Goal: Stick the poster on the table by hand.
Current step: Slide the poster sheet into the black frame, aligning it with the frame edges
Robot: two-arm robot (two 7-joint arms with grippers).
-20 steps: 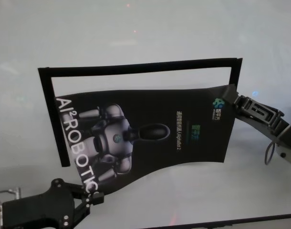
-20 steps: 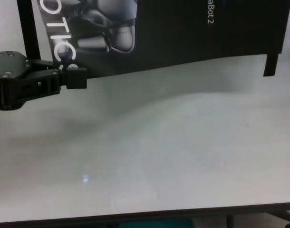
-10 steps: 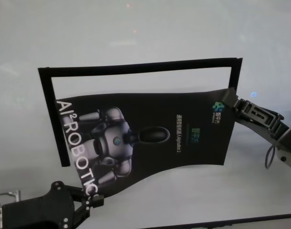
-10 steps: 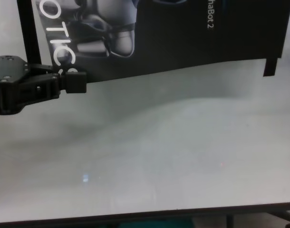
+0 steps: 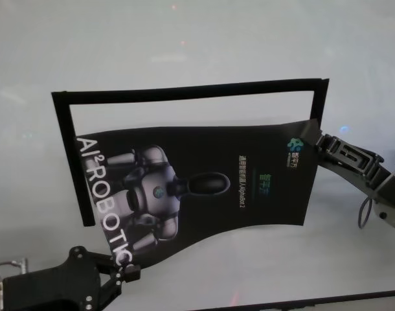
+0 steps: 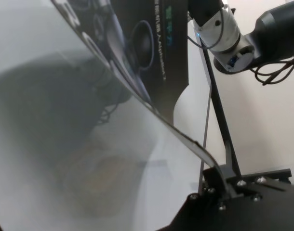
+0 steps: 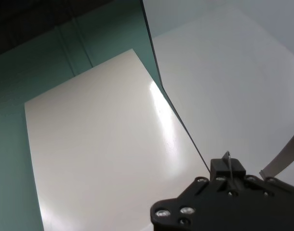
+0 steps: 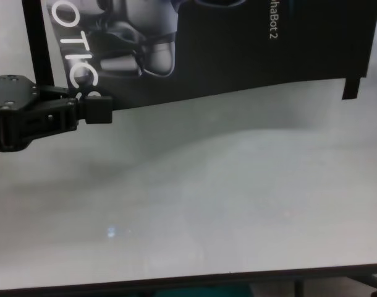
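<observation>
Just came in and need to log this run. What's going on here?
The robot holds the poster over the white table with both arms. The left pincer grips its near-left corner and the right pincer grips its far-right corner. The sheet sags, not yet flat, and sits partly inside a black tape outline marked on the table.

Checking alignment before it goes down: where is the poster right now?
In the head view the poster is mid-table, overlapping the black outline frame, pinched between the left tool and right tool.
</observation>
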